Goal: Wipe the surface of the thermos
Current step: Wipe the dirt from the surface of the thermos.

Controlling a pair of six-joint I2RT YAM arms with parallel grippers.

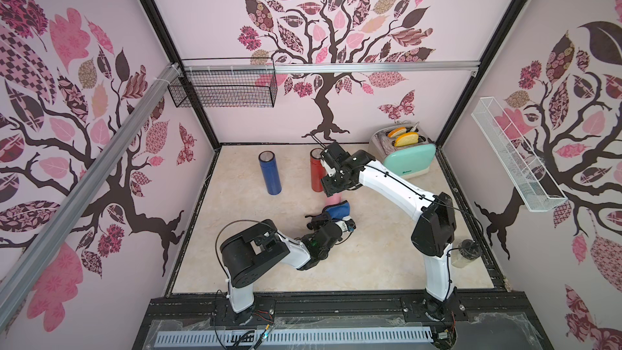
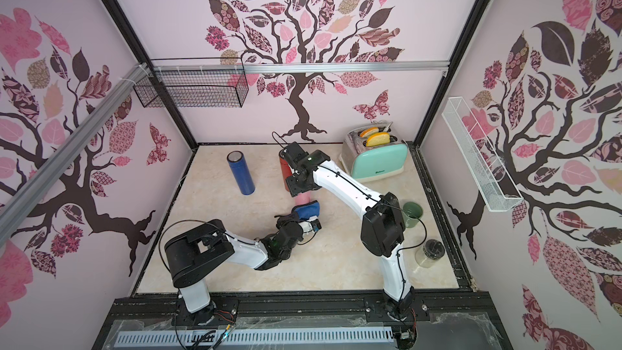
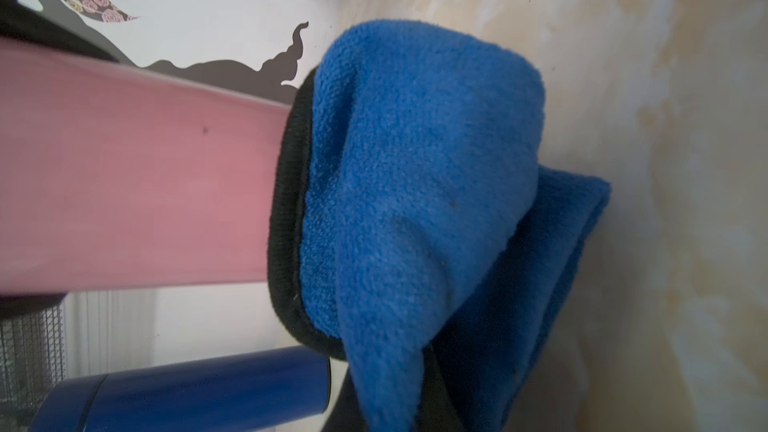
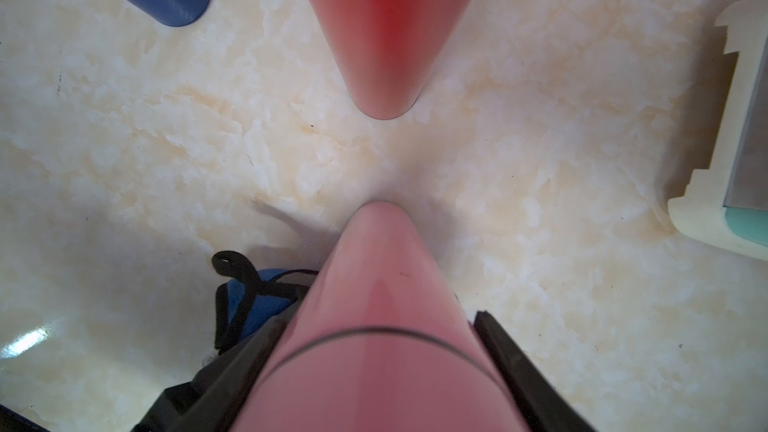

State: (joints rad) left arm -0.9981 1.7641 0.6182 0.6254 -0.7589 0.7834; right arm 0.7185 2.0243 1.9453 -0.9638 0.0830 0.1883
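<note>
Blue fleece: the cloth (image 3: pixel 415 180) is pinched tight in the left gripper (image 1: pixel 324 218) and pressed round the lower end of the pink thermos (image 3: pixel 124 180). The pink thermos hangs straight below the right gripper (image 4: pixel 384 322), whose jaws clasp its upper body (whether its base rests on the table (image 4: pixel 166 139), I cannot tell). To wipe well, wrap the cloth snugly and draw it along the wall toward the right gripper. Grip firmly above, lest it tip toward the red thermos (image 4: pixel 382 35) just beyond.
</note>
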